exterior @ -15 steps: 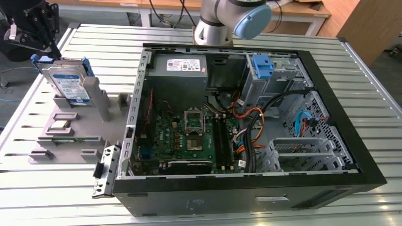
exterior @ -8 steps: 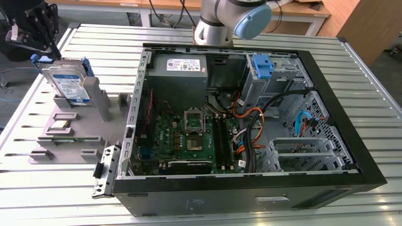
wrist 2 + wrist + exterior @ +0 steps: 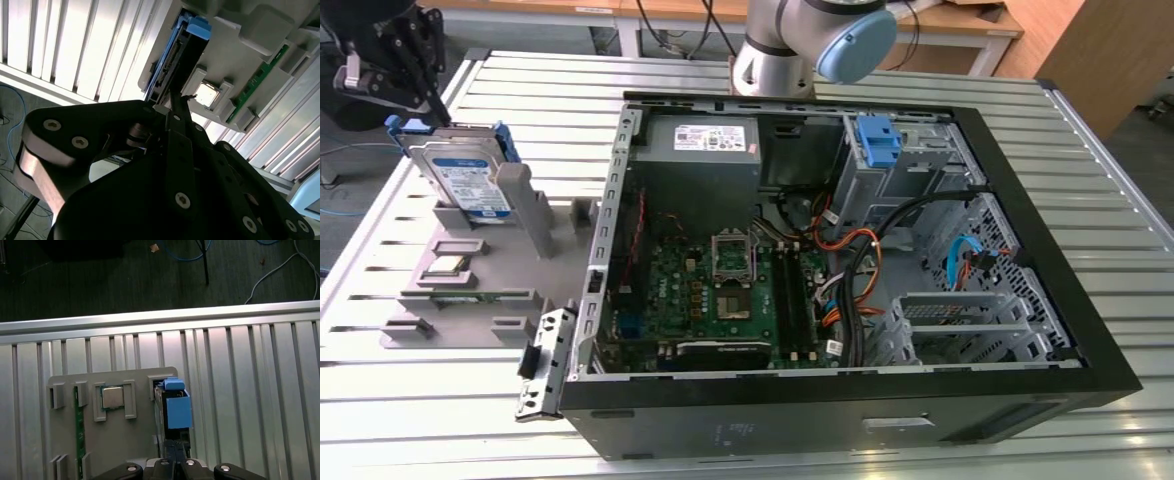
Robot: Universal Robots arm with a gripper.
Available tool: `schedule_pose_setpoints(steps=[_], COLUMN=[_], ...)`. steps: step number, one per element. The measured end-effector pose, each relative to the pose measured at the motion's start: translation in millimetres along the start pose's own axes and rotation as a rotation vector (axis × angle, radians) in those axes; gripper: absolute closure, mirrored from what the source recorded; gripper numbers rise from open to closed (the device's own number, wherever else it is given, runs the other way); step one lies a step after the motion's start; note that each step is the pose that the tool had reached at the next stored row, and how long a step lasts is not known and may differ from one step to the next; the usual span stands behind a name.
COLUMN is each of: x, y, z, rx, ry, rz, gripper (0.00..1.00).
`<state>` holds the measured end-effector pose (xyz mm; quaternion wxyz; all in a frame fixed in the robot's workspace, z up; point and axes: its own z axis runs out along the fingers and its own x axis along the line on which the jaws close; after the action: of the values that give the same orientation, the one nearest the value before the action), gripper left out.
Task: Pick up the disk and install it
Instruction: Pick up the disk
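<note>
- Gripper [image 3: 174, 456] hangs just above the disk [image 3: 460, 178], its fingers pinched together with nothing between them.
- The disk stands on edge in a slot of the grey parts fixture [image 3: 125, 440], blue carrier bracket [image 3: 177, 410] uppermost. The fixture sits on the slatted table [image 3: 400, 420] beside the open computer case [image 3: 1107, 375].
- A sound pick, as I judge it, needs the jaws spread wider than the drive, centred over its top edge and closing on the flat faces. A straight upward pull should keep it from binding in the slot.
- The fixture also holds a processor chip [image 3: 113, 396] in a pocket and a green memory stick [image 3: 78, 430] on edge.
- The case holds the motherboard [image 3: 720, 290], power supply [image 3: 700, 150], cables and a blue-tabbed drive bay [image 3: 878, 140].
</note>
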<state>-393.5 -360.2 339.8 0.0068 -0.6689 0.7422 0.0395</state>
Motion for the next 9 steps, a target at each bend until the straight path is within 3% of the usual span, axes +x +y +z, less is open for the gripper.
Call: schedule_pose_setpoints(steps=[9], x=[0.0], y=[-1.7], z=[2.5], rx=[-0.0003], ry=[0.0002], rz=[-0.001], gripper=[0.89])
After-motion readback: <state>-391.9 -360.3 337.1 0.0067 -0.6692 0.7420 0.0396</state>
